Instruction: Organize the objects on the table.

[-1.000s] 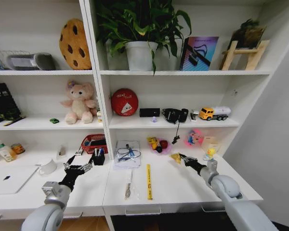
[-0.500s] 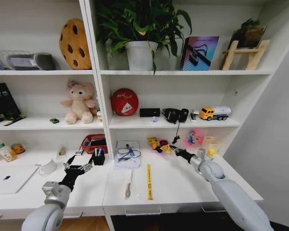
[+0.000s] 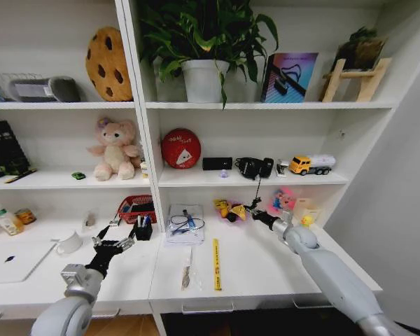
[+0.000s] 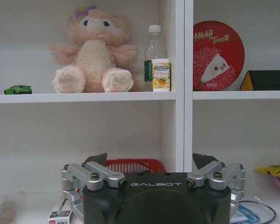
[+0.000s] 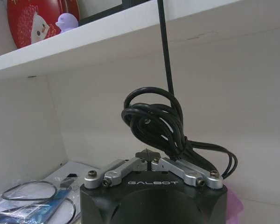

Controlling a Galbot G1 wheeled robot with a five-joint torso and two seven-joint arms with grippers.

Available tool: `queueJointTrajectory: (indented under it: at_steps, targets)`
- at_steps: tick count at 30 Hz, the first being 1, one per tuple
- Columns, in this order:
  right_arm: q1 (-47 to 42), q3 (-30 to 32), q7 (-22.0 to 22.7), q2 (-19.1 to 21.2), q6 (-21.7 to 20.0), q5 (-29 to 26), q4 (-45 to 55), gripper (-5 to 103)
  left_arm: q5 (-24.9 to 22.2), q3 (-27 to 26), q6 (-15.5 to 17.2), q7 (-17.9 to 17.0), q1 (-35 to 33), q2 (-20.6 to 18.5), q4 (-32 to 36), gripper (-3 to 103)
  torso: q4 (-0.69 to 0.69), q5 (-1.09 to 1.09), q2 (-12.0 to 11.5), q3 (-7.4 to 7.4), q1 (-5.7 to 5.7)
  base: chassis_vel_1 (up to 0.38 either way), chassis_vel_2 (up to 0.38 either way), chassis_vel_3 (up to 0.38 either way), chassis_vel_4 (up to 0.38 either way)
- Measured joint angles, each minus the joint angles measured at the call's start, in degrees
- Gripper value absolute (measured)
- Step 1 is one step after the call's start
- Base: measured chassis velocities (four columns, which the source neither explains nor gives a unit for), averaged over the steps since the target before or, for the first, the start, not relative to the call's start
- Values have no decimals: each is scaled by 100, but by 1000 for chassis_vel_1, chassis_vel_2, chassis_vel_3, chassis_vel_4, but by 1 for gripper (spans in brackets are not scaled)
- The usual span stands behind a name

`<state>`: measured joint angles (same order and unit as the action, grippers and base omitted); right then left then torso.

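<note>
My right gripper (image 3: 250, 214) reaches over the back of the white table (image 3: 266, 269), beside a pink bowl (image 3: 229, 216). A small yellow thing (image 3: 239, 212) sits at its tip, and the right wrist view shows this gripper (image 5: 148, 156) with its fingers pressed together. The left gripper (image 3: 112, 245) hovers open over the table's left part, near a white cup (image 3: 70, 243); its fingers (image 4: 95, 161) stand wide apart. On the table lie a silver laptop (image 3: 14, 259), a yellow ruler (image 3: 215, 264) and a thin pen-like tool (image 3: 187, 274). Small bottles (image 3: 7, 219) stand at the far left.
A red basket (image 3: 136, 205) and a black pen holder (image 3: 143, 229) sit at the back, next to a clear bag of cables (image 3: 185, 224). A black cable (image 5: 154, 116) hangs from the shelf right before the right gripper. A green toy car (image 4: 17, 89) rests on the shelf by the teddy bear.
The right arm has moved left and toward the shelving, carrying the yellow thing from mid-table up to the pink bowl. The left arm has stayed still.
</note>
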<state>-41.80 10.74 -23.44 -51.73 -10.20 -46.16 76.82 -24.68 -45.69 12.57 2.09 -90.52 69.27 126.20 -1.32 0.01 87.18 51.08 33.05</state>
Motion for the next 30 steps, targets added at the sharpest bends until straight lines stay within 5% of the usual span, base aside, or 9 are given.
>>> queueJointTrajectory:
  at_steps: [5,15,30]
  targets:
    - [800,-626,27,-190,82,-98,-824,0,0,0,0,0,0,0,0,100,0,-1,0,0,0,0,0,0,0]
    - [953,-830,204,-321,197,51,-1158,-3,0,0,0,0,0,0,0,100,0,-1,0,0,0,0,0,0,0]
    - [755,-814,646,-320,264,101,-776,51,0,0,0,0,0,0,0,100,1,-2,0,0,0,0,0,0,0]
